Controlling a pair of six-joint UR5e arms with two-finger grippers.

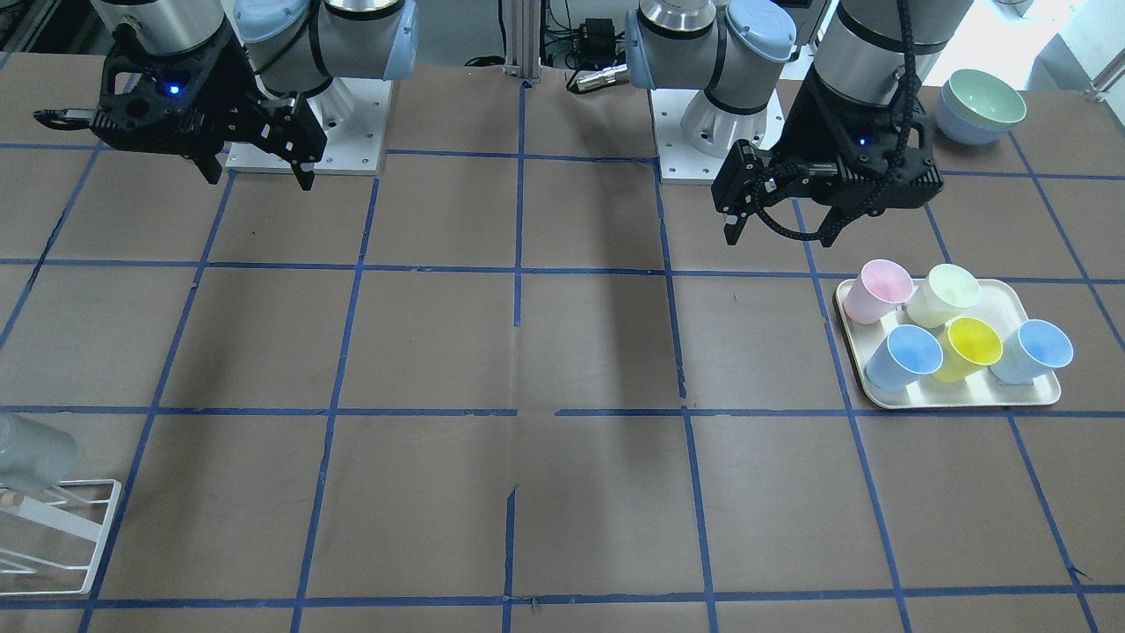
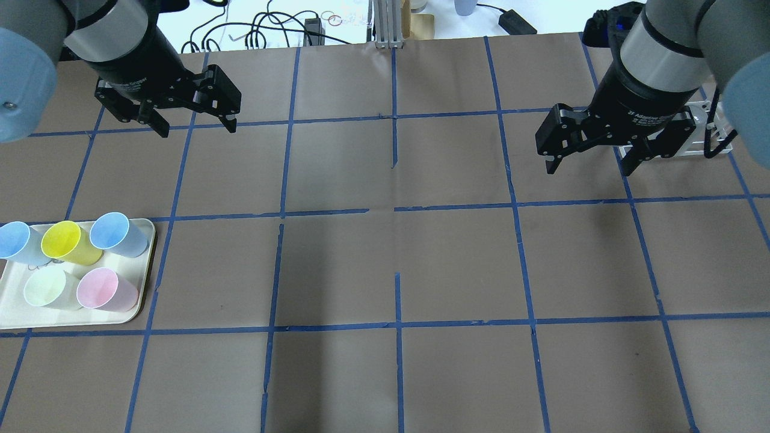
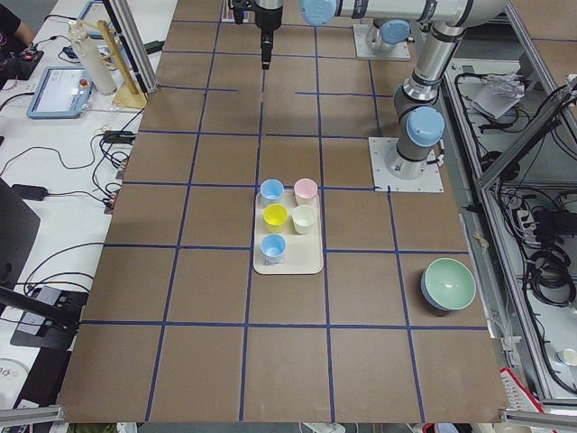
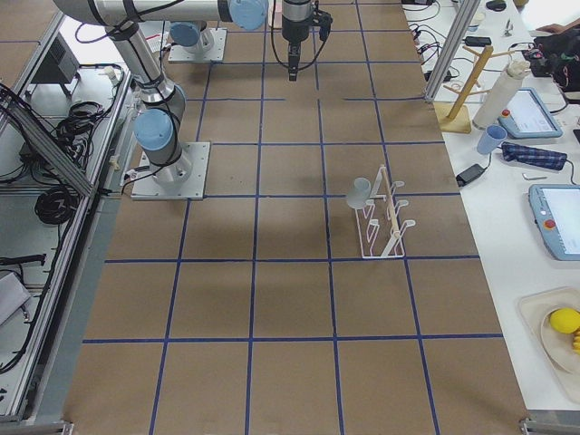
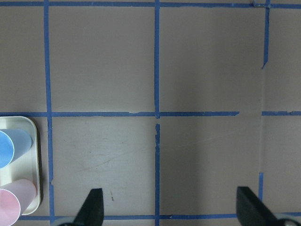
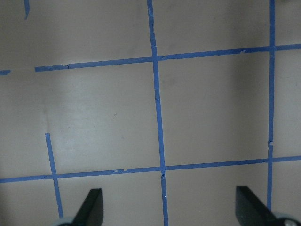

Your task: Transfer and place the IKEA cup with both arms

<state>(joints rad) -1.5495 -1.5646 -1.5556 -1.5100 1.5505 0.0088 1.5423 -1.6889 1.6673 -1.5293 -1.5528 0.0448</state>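
The IKEA cup (image 1: 26, 457), pale grey and handleless, hangs on a white wire rack (image 1: 83, 527) at the table's edge on my right side. It also shows in the exterior right view (image 4: 360, 192). In the overhead view the cup is hidden behind my right arm. My right gripper (image 2: 588, 170) is open and empty, high above the table and well short of the rack. My left gripper (image 2: 195, 127) is open and empty above bare table, beyond the tray. Both wrist views show open fingertips (image 5: 94, 207) (image 6: 94, 207) over taped paper.
A cream tray (image 2: 18, 316) on my left side holds pink (image 2: 99, 288), green, yellow and two blue cups. Stacked pastel bowls (image 1: 980, 105) stand near the left arm's base. Blue tape lines grid the brown table top (image 2: 397, 264).
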